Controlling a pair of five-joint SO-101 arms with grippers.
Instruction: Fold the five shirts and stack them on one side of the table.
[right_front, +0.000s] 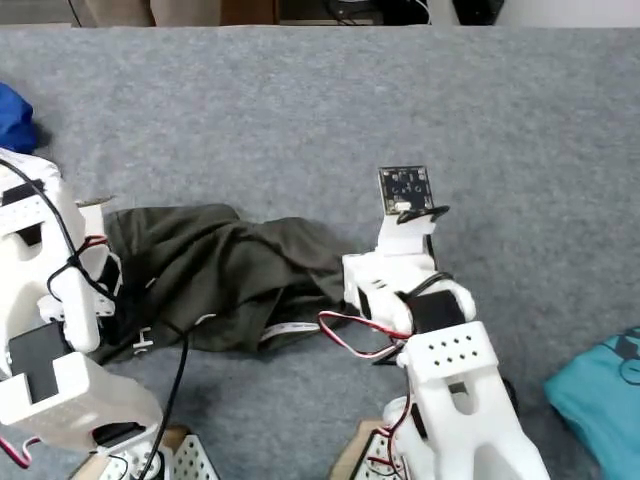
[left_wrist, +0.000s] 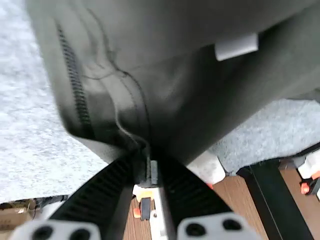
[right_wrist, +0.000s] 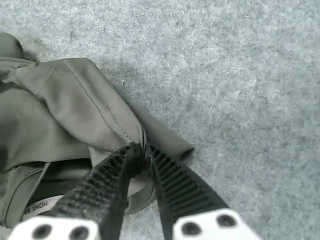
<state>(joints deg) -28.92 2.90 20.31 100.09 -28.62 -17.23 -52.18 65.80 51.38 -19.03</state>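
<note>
Cables (right_front: 352, 338) are looping off the two white arms standing closest to me, at the near edge of the table (right_front: 500, 120). The left arm (right_front: 55, 330) is leaning in at one end of a dark olive shirt (right_front: 225, 275), and the right arm (right_front: 455, 365) is bending over the other end.

The left gripper (left_wrist: 149, 167) is pinching the shirt's stitched hem. Its ribbed black fingers (left_wrist: 107, 187) are pressing together to a narrow slit with the cloth caught between the tips. From that wrist camera the fabric is spreading away from the tips, and a small white tag (left_wrist: 236, 46) is showing on it.

The right gripper (right_wrist: 145, 152) is doing the same on its side. Its tips are meeting on a folded edge of the shirt, which is resting on the grey felt. A pale label (right_wrist: 42, 204) is peeking out from under the fold beside them.

Between the two grippers the shirt is lying crumpled in loose ridges, roughly in the middle of the table. Off at the right arm's side, near the table's edge, a teal shirt (right_front: 600, 390) is sitting in a heap, well apart from the olive one. Farther back on the left arm's side, a blue garment (right_front: 15, 115) is poking in at the edge.
</note>
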